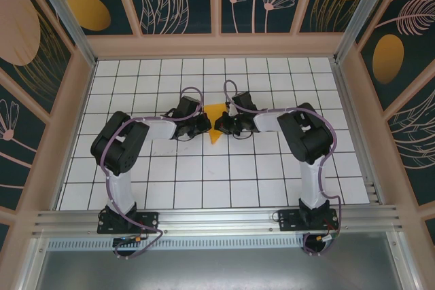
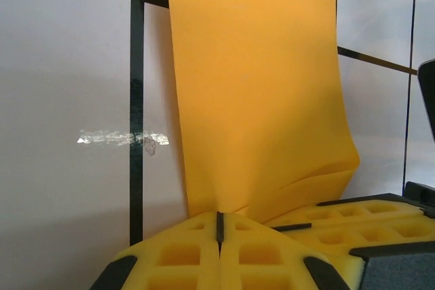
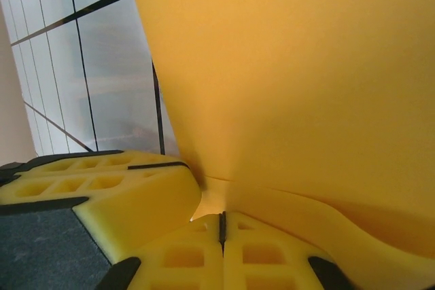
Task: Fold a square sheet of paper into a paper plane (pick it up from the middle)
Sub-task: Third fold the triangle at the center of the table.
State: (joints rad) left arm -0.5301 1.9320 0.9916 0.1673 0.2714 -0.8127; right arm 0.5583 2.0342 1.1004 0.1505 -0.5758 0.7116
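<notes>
Folded sheet of paper is held just above mid-table over the white grid, seen from above as a pointed wedge with its tip toward the arm bases. It is pinched from both sides: left gripper is clamped on its left edge and right gripper on its right. Left wrist view: pads are closed together, and the paper rises from the seam. Right wrist view: pads are likewise closed on the paper, which is creased at the pinch.

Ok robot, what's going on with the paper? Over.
Left gripper shut on paper. Right gripper shut on it too. Grippers close together.
</notes>
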